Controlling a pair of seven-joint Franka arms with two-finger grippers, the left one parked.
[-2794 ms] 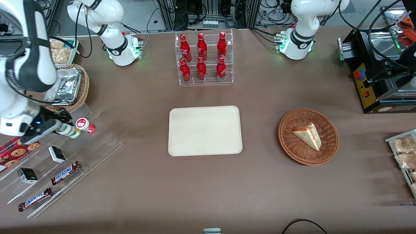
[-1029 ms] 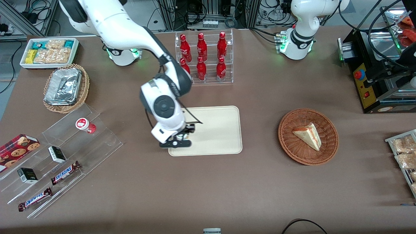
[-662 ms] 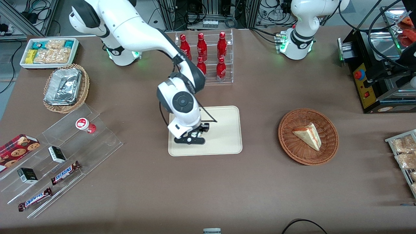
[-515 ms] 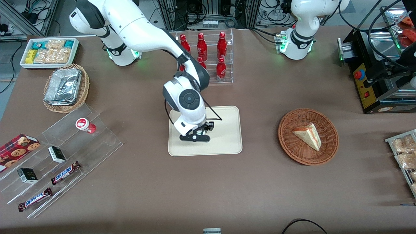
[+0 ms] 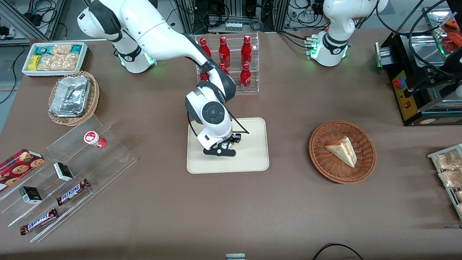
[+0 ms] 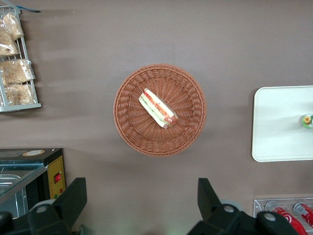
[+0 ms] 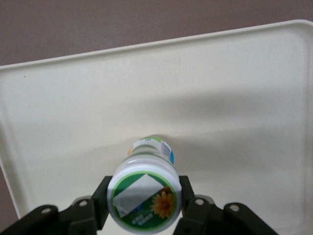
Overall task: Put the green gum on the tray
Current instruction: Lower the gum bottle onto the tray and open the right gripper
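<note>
Gripper (image 7: 143, 205) is clamped on the green gum (image 7: 144, 195), upright over the tray (image 5: 252, 162) middle, probably touching; lower straight, release, retreat at 12 o'clock without tipping it.

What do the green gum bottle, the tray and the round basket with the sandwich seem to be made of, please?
The green gum, held in the tool above the tray, looks like smooth plastic with a glossy printed label. The tray appears to be matte cream plastic, uniform with a moulded rim, though this is uncertain. The basket looks like woven wicker, with visible brown strands.
</note>
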